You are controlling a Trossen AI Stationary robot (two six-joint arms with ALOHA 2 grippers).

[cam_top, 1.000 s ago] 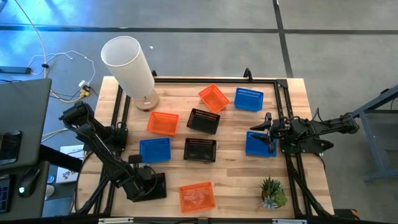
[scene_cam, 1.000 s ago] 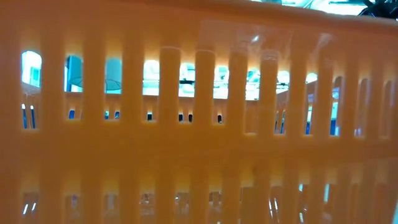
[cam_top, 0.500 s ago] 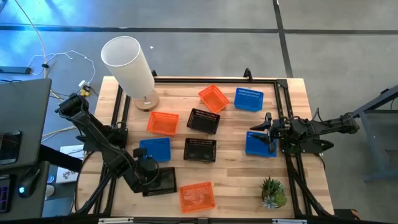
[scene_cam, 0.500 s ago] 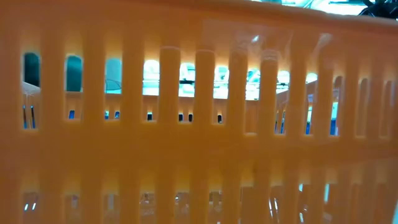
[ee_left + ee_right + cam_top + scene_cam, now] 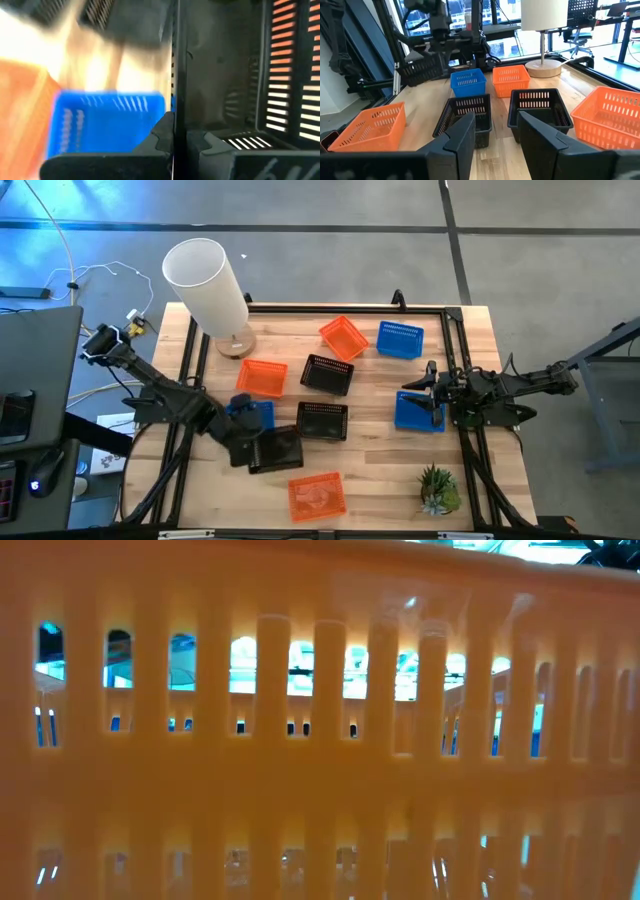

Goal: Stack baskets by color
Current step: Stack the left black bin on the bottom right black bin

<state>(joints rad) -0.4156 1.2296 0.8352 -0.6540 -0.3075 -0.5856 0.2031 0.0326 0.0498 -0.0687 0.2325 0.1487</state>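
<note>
Low view: the slotted wall of an orange plastic mesh basket [image 5: 320,770] fills the frame, hiding the table and both arms. Left wrist view: a blue plastic mesh basket [image 5: 107,122] and the wood tabletop [image 5: 100,65] are blurred. High view: that blue basket [image 5: 255,412] is partly covered by the left arm; a grey desk [image 5: 35,370] is cut off at the picture's left edge.

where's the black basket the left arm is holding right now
In the high view the black basket is on the table's left side, clamped in the left gripper, just above the front orange basket and left of another black basket.
</note>
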